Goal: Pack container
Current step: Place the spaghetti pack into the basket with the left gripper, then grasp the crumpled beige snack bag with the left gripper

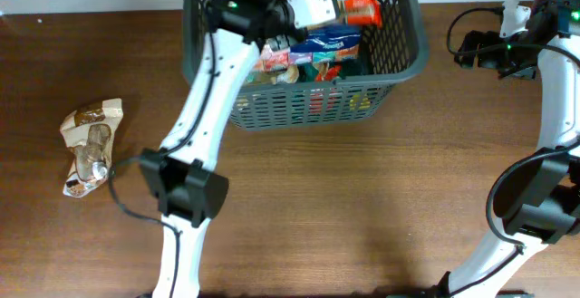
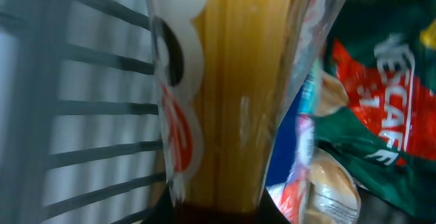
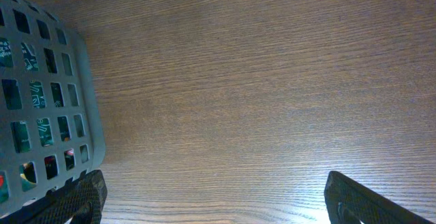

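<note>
The dark grey lattice basket (image 1: 399,67) stands at the back middle of the table and holds several food packets. My left gripper (image 1: 337,8) is inside it, shut on a clear packet of yellow pasta with a white and red label (image 2: 238,94), close to the basket's slatted wall (image 2: 88,115). A green and red packet (image 2: 381,108) lies beside the pasta. My right gripper (image 1: 468,44) hangs open and empty over bare table to the right of the basket; its wrist view shows both fingers wide apart (image 3: 218,203) and the basket's corner (image 3: 85,115).
A crumpled brown and clear snack bag (image 1: 89,146) lies on the table at the far left. Blue, white and orange packets (image 1: 326,44) fill the basket's middle. The wooden table's front half holds only the arm bases.
</note>
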`<state>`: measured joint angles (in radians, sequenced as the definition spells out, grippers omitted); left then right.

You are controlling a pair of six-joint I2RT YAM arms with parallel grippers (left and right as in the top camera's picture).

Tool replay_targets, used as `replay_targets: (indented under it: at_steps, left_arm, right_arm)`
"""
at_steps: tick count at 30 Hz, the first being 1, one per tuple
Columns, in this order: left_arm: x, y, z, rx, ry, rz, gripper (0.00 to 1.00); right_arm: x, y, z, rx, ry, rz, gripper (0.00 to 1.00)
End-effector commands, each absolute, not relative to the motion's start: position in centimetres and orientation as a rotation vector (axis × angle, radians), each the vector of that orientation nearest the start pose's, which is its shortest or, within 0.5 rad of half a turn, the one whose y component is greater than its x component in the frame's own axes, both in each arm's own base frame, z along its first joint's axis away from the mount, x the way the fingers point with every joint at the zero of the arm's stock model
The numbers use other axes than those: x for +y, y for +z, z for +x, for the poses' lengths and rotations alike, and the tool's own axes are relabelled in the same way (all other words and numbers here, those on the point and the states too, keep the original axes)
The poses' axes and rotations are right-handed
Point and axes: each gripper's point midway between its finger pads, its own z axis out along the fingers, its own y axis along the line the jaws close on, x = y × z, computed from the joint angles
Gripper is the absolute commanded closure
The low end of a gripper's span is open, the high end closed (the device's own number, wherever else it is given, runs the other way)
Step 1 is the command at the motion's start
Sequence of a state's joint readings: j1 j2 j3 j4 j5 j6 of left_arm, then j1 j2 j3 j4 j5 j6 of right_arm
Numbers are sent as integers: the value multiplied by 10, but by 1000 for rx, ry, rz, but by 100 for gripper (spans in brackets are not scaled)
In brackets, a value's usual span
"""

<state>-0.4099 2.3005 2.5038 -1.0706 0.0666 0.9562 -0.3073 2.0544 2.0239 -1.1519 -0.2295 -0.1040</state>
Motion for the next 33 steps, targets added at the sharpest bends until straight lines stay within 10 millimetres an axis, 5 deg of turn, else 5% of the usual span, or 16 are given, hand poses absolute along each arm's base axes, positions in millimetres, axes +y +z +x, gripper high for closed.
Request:
replay_targets:
  at_steps: [1,2,3,4,5,13,17,20,23,27,29,33]
  left_arm:
    - [-249,236,528,1844,156,1581,98]
    - [-248,233,526,1863,157,1582,88]
    - [-246,232,526,1891,162,1560,57]
    - [-242,236,527,1922,178,1514,13]
    - [-236,244,529,1957,207,1446,1]
    - [-175,355,505,1963,424,1138,1]
    - [-113,404,478,2015,491,912,1]
    - [-50,416,460,2127,511,676,0]
    - [22,402,442,2296,519,384,2]
    - [124,353,400,2556,452,-169,11]
    - [151,324,388,2651,331,-302,21]
    - [185,265,370,2806,96,-491,24]
  right_arm:
    - [-107,182,469,2688,207,221,1]
    - [-107,182,469,2688,207,221,1]
    - [-107,183,469,2688,207,221,1]
    - [-107,183,469,2688,207,221,1]
    - [-107,183,469,2688,207,221,1]
    - [-107,182,469,2688,207,221,1]
    - [-107,183,469,2688,207,221,1]
    - [-107,183,469,2688,207,221,1]
    - [-107,182,469,2688,207,221,1]
    - [-107,182,469,2688,207,221,1]
    - [-107,182,469,2688,207,221,1]
    - [-107,183,469,2688,207,221,1]
